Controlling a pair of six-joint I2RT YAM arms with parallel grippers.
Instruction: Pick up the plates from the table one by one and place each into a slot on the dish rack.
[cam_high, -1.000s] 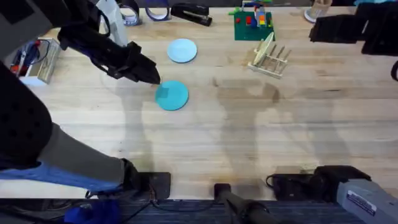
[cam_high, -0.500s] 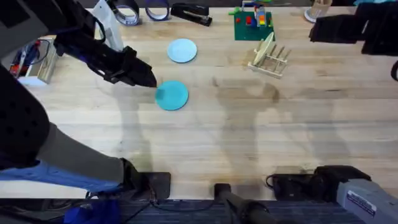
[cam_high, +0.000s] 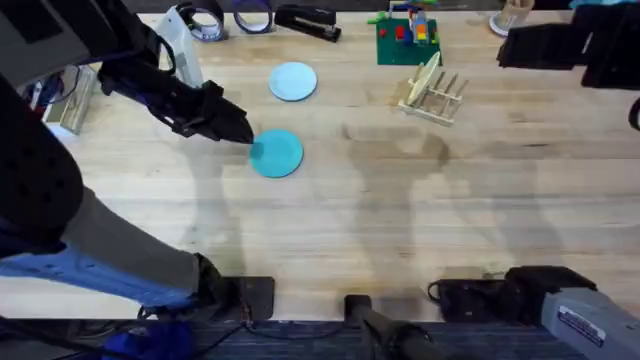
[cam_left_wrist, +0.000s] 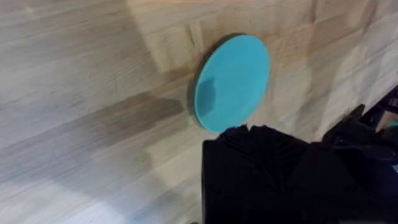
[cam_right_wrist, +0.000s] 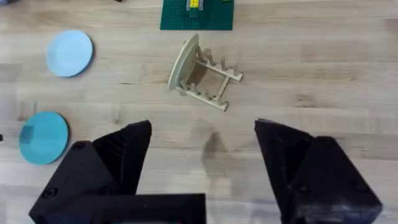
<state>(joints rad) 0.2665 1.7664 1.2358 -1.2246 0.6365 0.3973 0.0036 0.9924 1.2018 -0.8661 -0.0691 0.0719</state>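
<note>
The bright teal plate lies flat on the table, left of centre. My left gripper is low at its left edge, shut, with nothing held. In the left wrist view the teal plate lies just beyond the black fingers. The pale light-blue plate lies flat farther back. At the back right, the dish rack holds a cream plate leaning in a slot. My right gripper hangs open high above the table, looking down on the dish rack.
A green baseplate with small blocks sits behind the rack. Tape rolls and a black stapler line the back edge. A clear box stands at the far left. Bare wood spreads across the middle and front.
My left arm has shifted slightly, its tip staying at the teal plate's left edge. Both plates and the rack have not moved.
</note>
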